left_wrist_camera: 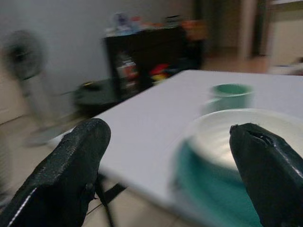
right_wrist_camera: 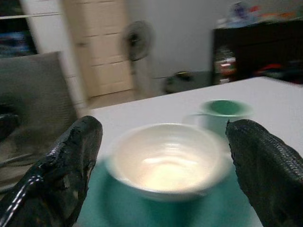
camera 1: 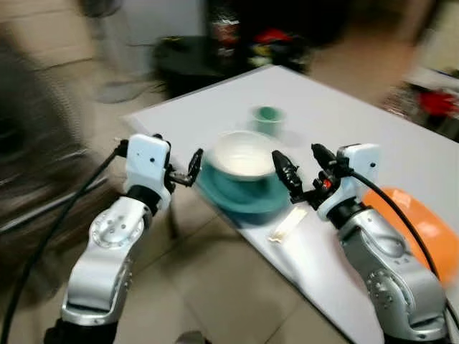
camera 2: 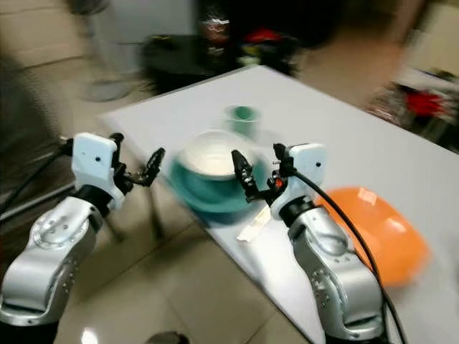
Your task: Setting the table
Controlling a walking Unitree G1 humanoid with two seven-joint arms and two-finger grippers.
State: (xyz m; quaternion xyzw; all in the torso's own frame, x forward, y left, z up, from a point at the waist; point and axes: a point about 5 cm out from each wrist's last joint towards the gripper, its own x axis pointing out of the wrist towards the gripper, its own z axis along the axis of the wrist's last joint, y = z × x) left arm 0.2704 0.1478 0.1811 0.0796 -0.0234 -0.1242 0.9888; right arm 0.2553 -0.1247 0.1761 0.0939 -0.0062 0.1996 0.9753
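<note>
On the near corner of a white table (camera 1: 358, 122) a white bowl (camera 1: 244, 153) sits on a teal plate (camera 1: 247, 198). Behind them stands a small green cup (camera 1: 267, 117). A pale flat utensil (camera 1: 287, 224) lies on the table beside the plate. My left gripper (camera 1: 177, 152) is open, off the table's edge just left of the plate. The right gripper (camera 1: 295, 152) is open too, well above the table at the plate's right side. Both wrist views look between spread black fingers (left_wrist_camera: 71, 165) (right_wrist_camera: 66, 161) at the bowl (right_wrist_camera: 165, 161) and the cup (left_wrist_camera: 230, 94). The picture is blurred.
An orange bowl (camera 1: 424, 221) lies on the table at my right, next to the right forearm. A dark cabinet (left_wrist_camera: 151, 52) and a standing fan (left_wrist_camera: 23, 54) are beyond the table. A grey chair (right_wrist_camera: 33, 85) stands to the left. Tiled floor lies below my arms.
</note>
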